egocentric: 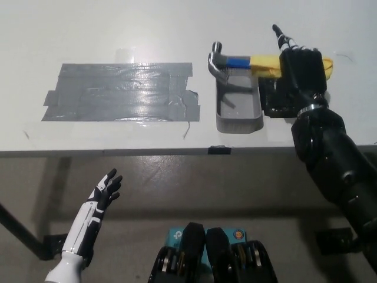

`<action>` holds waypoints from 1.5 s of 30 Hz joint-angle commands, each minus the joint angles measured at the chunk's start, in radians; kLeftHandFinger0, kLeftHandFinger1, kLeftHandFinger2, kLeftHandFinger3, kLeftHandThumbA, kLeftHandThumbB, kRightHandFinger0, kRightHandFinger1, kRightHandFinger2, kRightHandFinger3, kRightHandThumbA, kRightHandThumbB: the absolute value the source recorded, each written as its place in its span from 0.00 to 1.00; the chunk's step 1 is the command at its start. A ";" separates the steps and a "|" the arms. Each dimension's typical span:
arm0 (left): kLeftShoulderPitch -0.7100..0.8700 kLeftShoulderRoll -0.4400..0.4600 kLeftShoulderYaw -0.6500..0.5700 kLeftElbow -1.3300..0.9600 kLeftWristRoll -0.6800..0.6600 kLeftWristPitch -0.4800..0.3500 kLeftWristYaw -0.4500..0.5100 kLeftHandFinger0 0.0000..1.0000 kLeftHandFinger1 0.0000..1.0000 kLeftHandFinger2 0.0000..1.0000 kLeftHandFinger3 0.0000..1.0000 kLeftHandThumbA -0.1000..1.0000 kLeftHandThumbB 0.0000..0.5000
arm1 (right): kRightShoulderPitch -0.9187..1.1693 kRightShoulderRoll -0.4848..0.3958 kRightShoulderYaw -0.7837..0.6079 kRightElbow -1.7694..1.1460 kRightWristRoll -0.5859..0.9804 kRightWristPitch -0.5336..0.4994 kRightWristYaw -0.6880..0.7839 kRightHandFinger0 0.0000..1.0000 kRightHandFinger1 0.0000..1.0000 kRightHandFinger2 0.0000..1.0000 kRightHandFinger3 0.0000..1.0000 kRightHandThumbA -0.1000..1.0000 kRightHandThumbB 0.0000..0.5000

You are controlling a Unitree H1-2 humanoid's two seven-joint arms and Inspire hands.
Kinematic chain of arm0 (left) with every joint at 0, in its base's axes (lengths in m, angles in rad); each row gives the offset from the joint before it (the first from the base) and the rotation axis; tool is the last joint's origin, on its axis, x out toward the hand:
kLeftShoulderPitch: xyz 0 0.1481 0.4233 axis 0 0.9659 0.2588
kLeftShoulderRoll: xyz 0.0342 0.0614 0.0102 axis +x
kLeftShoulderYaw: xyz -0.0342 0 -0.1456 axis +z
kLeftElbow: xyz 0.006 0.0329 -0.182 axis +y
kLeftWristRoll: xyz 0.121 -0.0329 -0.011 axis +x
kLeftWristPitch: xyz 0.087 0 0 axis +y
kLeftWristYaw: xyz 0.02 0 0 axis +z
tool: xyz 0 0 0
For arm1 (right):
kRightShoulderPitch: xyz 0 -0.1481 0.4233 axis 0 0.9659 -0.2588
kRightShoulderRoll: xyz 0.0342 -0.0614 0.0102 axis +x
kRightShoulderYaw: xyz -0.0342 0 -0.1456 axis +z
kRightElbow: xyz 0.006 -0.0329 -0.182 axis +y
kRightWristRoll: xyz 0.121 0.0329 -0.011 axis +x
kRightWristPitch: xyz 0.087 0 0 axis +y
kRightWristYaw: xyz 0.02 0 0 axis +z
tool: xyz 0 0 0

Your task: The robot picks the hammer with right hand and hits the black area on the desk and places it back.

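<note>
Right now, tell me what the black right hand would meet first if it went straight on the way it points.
The right hand already lies over the hammer's yellow handle, pointing away up the white table. Beyond the handle only bare tabletop shows to the picture's edge, though depth is hard to judge from this steep view.

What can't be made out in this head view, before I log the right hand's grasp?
- Right hand fingers: the hand's own back hides whether they close on the hammer handle.
- Handle's middle: covered by that hand.
- Tray floor under the hammer head: partly hidden.
- Left hand rests open, low, below the table.
</note>
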 commanded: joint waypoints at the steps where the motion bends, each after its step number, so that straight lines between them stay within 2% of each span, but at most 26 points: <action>1: -0.023 0.018 0.008 -0.025 -0.008 -0.010 -0.016 1.00 1.00 1.00 1.00 1.00 0.00 | -0.064 -0.019 -0.043 -0.077 0.075 -0.055 0.013 0.00 0.46 0.83 0.83 0.00 0.27; 3: -0.023 0.020 0.006 -0.026 -0.005 -0.011 -0.017 1.00 1.00 1.00 1.00 1.00 0.00 | -0.061 -0.011 -0.090 -0.102 0.145 -0.031 0.096 0.01 0.52 0.83 0.93 0.00 0.26; 5: -0.023 0.020 0.006 -0.026 -0.005 -0.011 -0.016 1.00 1.00 1.00 1.00 1.00 0.00 | -0.059 -0.011 -0.094 -0.106 0.144 -0.030 0.102 0.01 0.52 0.83 0.94 0.00 0.27; 6: -0.025 0.021 0.007 -0.024 -0.006 -0.012 -0.017 1.00 1.00 1.00 1.00 1.00 0.00 | -0.064 0.002 -0.178 -0.134 0.286 -0.007 0.223 0.02 0.52 0.83 0.91 0.00 0.26; 8: -0.025 0.021 0.007 -0.023 -0.006 -0.013 -0.017 1.00 1.00 1.00 1.00 1.00 0.00 | -0.065 0.008 -0.218 -0.148 0.345 0.004 0.279 0.02 0.51 0.83 0.89 0.00 0.26; 9: -0.026 0.021 0.005 -0.024 -0.008 -0.011 -0.019 1.00 1.00 1.00 1.00 1.00 0.00 | -0.097 -0.001 -0.256 -0.154 0.407 0.093 0.396 0.05 0.49 0.81 0.79 0.00 0.29; 10: -0.024 0.022 0.006 -0.026 -0.009 -0.011 -0.020 1.00 1.00 1.00 1.00 1.00 0.00 | -0.113 -0.006 -0.267 -0.156 0.422 0.138 0.447 0.06 0.50 0.84 0.79 0.00 0.30; 13: -0.024 0.022 0.006 -0.026 -0.009 -0.011 -0.019 1.00 1.00 1.00 1.00 1.00 0.00 | -0.112 -0.004 -0.276 -0.161 0.418 0.143 0.460 0.05 0.50 0.84 0.79 0.00 0.30; 15: -0.026 0.021 0.008 -0.035 -0.017 0.001 -0.021 1.00 1.00 1.00 1.00 1.00 0.02 | -0.159 -0.067 -0.311 -0.122 0.518 0.148 0.636 0.05 0.54 0.86 0.81 0.00 0.35; 18: -0.026 0.021 0.008 -0.034 -0.017 0.000 -0.021 1.00 1.00 1.00 1.00 1.00 0.02 | -0.161 -0.071 -0.321 -0.123 0.526 0.151 0.661 0.06 0.56 0.86 0.83 0.00 0.35; 20: -0.031 0.024 0.010 -0.028 -0.025 -0.003 -0.026 1.00 1.00 1.00 1.00 1.00 0.00 | -0.192 -0.123 -0.322 -0.092 0.541 0.144 0.740 0.07 0.57 0.86 0.86 0.00 0.37; 22: -0.030 0.023 0.010 -0.027 -0.025 0.000 -0.025 1.00 1.00 1.00 1.00 1.00 0.00 | -0.193 -0.142 -0.309 -0.091 0.534 0.122 0.759 0.06 0.53 0.84 0.85 0.00 0.36; 24: -0.027 0.027 0.008 -0.026 -0.022 -0.007 -0.028 1.00 1.00 1.00 1.00 1.00 0.01 | -0.202 -0.202 -0.281 -0.090 0.511 0.155 0.826 0.03 0.48 0.78 0.80 0.00 0.34; 30: -0.026 0.028 0.010 -0.027 -0.021 -0.010 -0.026 1.00 1.00 1.00 1.00 1.00 0.00 | -0.213 -0.241 -0.292 -0.070 0.543 0.166 0.884 0.00 0.46 0.76 0.83 0.00 0.35; 31: -0.028 0.028 0.010 -0.026 -0.022 -0.007 -0.026 1.00 1.00 1.00 1.00 1.00 0.00 | -0.224 -0.267 -0.310 -0.077 0.554 0.225 0.898 0.00 0.49 0.82 0.89 0.00 0.35; 32: -0.027 0.027 0.010 -0.027 -0.023 -0.004 -0.026 1.00 1.00 1.00 1.00 1.00 0.00 | -0.227 -0.279 -0.320 -0.079 0.568 0.233 0.910 0.02 0.56 0.85 1.00 0.00 0.33; 34: -0.026 0.027 0.009 -0.023 -0.023 -0.010 -0.027 1.00 1.00 1.00 1.00 1.00 0.00 | -0.223 -0.294 -0.335 -0.103 0.589 0.240 0.933 0.03 0.54 0.82 0.99 0.00 0.31; 37: -0.026 0.027 0.009 -0.023 -0.023 -0.010 -0.027 1.00 1.00 1.00 1.00 1.00 0.00 | -0.223 -0.295 -0.335 -0.106 0.592 0.246 0.941 0.04 0.54 0.82 0.98 0.00 0.31; 38: -0.022 0.026 0.006 -0.023 -0.017 -0.008 -0.025 1.00 1.00 1.00 1.00 1.00 0.00 | -0.217 -0.319 -0.389 -0.155 0.658 0.301 0.974 0.07 0.50 0.81 0.88 0.00 0.23; 40: -0.023 0.028 0.008 -0.030 -0.017 -0.001 -0.025 1.00 1.00 1.00 1.00 1.00 0.02 | -0.221 -0.336 -0.385 -0.151 0.656 0.282 0.992 0.11 0.51 0.85 0.60 0.00 0.22; 41: -0.023 0.028 0.008 -0.030 -0.017 0.000 -0.025 1.00 1.00 1.00 1.00 1.00 0.02 | -0.220 -0.337 -0.385 -0.154 0.657 0.285 0.995 0.11 0.51 0.85 0.51 0.00 0.22; 42: -0.023 0.029 0.007 -0.030 -0.017 0.000 -0.025 1.00 1.00 1.00 1.00 1.00 0.02 | -0.220 -0.337 -0.385 -0.155 0.658 0.287 0.996 0.11 0.51 0.85 0.46 0.00 0.22; 44: -0.030 0.031 0.009 -0.034 -0.015 0.009 -0.023 1.00 1.00 1.00 1.00 1.00 0.01 | -0.228 -0.374 -0.370 -0.172 0.661 0.322 1.044 0.11 0.52 0.85 0.45 0.00 0.19; 45: -0.031 0.031 0.009 -0.033 -0.015 0.006 -0.023 1.00 1.00 1.00 1.00 1.00 0.00 | -0.229 -0.379 -0.364 -0.179 0.659 0.337 1.049 0.10 0.52 0.85 0.53 0.00 0.19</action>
